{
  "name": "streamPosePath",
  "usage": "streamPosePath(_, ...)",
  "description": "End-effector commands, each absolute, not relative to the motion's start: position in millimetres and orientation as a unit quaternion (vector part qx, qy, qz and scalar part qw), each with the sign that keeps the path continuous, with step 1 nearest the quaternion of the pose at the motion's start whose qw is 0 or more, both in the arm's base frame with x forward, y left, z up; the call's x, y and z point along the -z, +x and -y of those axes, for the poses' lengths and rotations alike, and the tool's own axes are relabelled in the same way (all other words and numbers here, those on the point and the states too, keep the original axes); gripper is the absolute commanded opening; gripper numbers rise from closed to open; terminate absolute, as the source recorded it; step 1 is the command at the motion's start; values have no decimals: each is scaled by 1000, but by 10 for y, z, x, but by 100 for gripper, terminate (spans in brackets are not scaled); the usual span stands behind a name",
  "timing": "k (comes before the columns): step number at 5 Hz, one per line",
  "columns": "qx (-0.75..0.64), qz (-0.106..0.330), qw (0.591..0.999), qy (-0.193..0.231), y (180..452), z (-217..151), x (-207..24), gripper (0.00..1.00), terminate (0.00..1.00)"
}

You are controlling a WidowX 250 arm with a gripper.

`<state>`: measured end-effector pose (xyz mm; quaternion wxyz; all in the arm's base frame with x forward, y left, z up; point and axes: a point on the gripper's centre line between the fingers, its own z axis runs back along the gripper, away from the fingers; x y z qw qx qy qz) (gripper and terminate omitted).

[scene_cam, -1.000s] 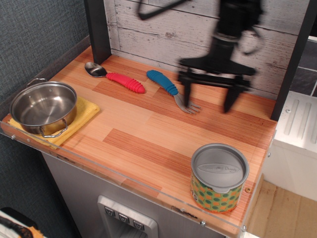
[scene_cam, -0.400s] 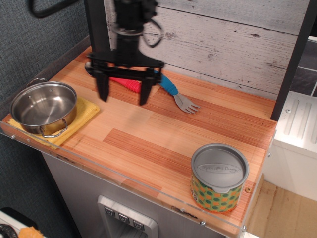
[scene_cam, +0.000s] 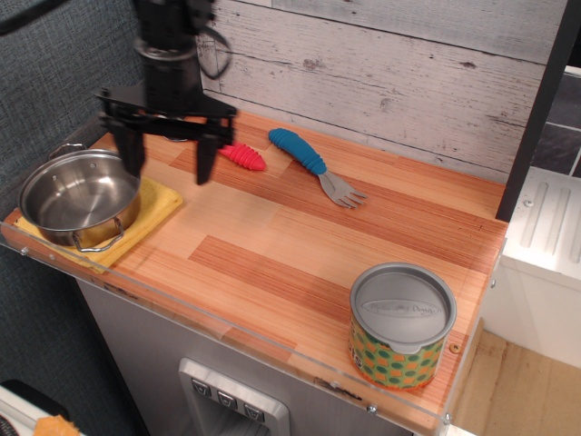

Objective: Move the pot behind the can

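Pot (scene_cam: 80,197) at the left edge of the frame: a shiny steel saucepan with wire loop handles, sitting empty on a folded yellow cloth (scene_cam: 154,211) at the left end of the wooden counter (scene_cam: 272,236). Above and just right of it, in the upper left, the black gripper (scene_cam: 169,156) hangs with its two fingers spread wide and nothing between them; one finger (scene_cam: 132,150) overlaps the pot's far rim in the picture, though contact cannot be judged. Behind the gripper lies a red-handled utensil (scene_cam: 241,155), partly hidden, and to its right a blue-handled fork (scene_cam: 313,167), both near the grey plank back wall (scene_cam: 381,73). The can (scene_cam: 402,327) stands well apart in the lower right, near the counter's front edge, upright, with a grey lid and an orange-yellow label dotted green. Embossed lettering on the lid is too small to read.
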<state>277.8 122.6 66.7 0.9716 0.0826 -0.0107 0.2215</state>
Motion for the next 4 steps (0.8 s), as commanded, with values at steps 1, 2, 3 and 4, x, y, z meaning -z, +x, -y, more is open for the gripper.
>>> streamPosePath(1, -253, 37, 963, 87, 2765, -1547, -692, 100, 0)
streamPosePath(2, -251, 39, 963, 88, 2752, -1581, -604, 100, 0)
streamPosePath(3, -264, 37, 961, 69, 2734, -1644, -494, 100, 0)
streamPosePath(4, -279, 30, 958, 66, 2720, -1676, -435, 100, 0)
